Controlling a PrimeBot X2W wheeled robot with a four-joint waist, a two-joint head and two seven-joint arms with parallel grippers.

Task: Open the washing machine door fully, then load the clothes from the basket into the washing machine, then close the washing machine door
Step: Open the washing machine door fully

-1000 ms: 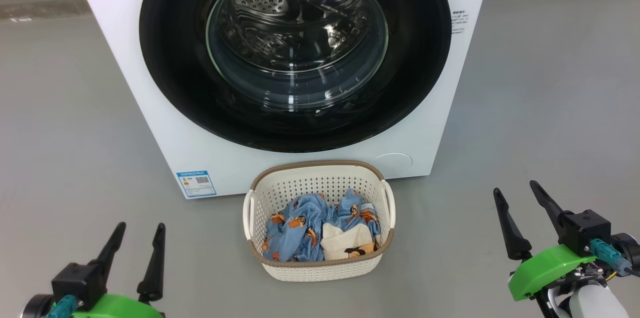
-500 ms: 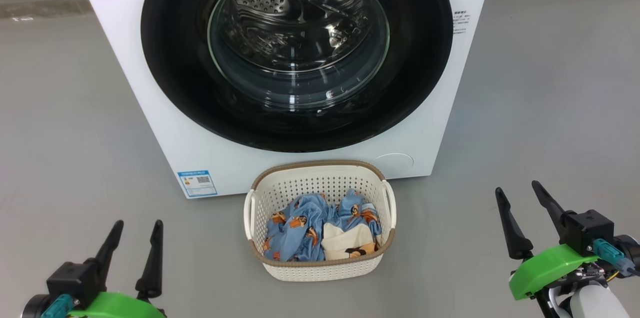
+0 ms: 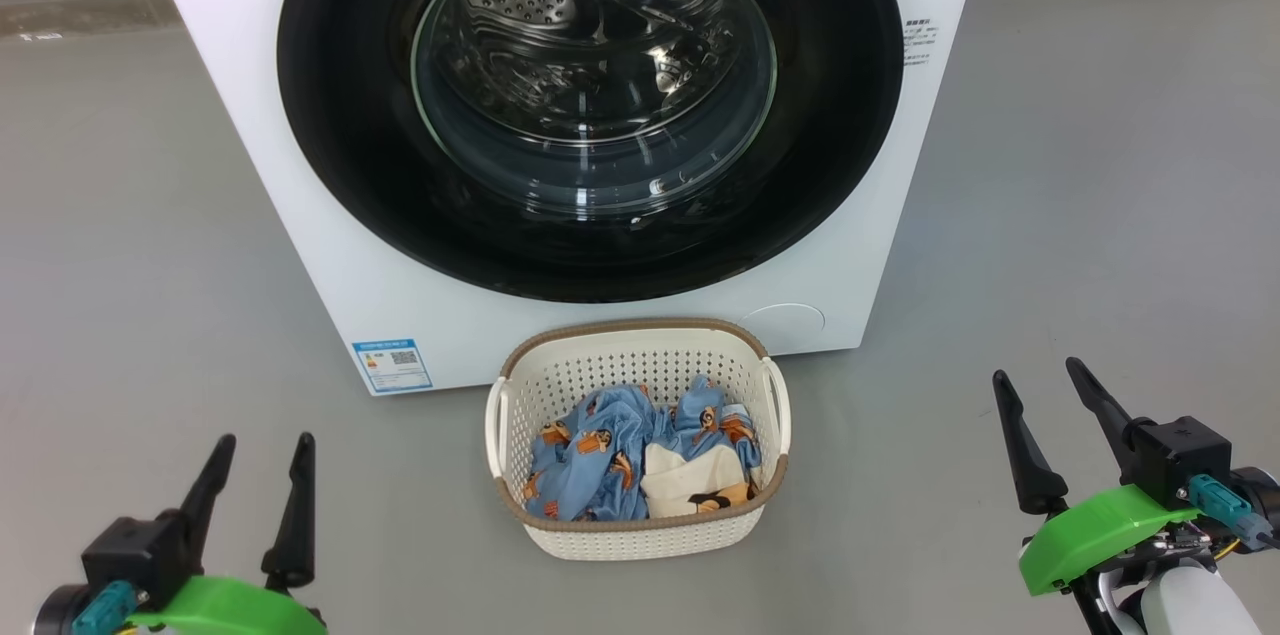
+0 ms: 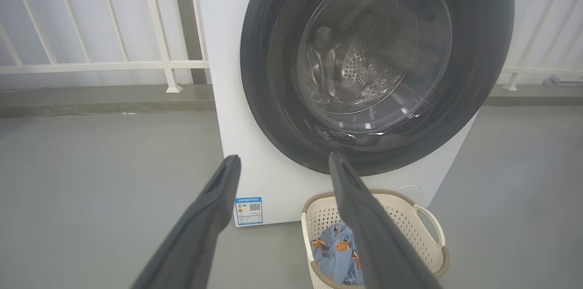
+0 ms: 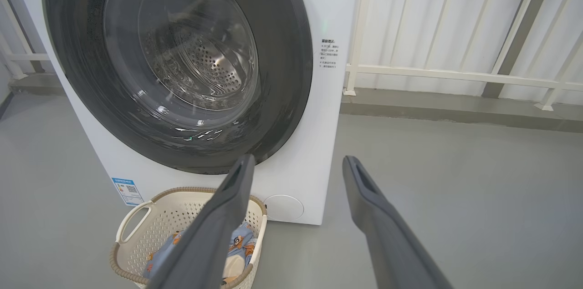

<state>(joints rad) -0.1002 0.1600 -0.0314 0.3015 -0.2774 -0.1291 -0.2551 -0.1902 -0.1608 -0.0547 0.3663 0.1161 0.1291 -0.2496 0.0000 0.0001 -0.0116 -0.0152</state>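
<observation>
While washing machine door (image 3: 590, 105) sits closed, clothes (image 3: 600, 455) lie in basket (image 3: 640, 540)

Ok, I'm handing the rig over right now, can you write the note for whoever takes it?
Grippers: left gripper open and empty, low on the left; right gripper open and empty, low on the right.
Things: door looks shut. The clothes lie in the basket, on the floor just in front of the washer.
Done: nothing.
Left: open the door fully, load the clothes, close the door.
</observation>
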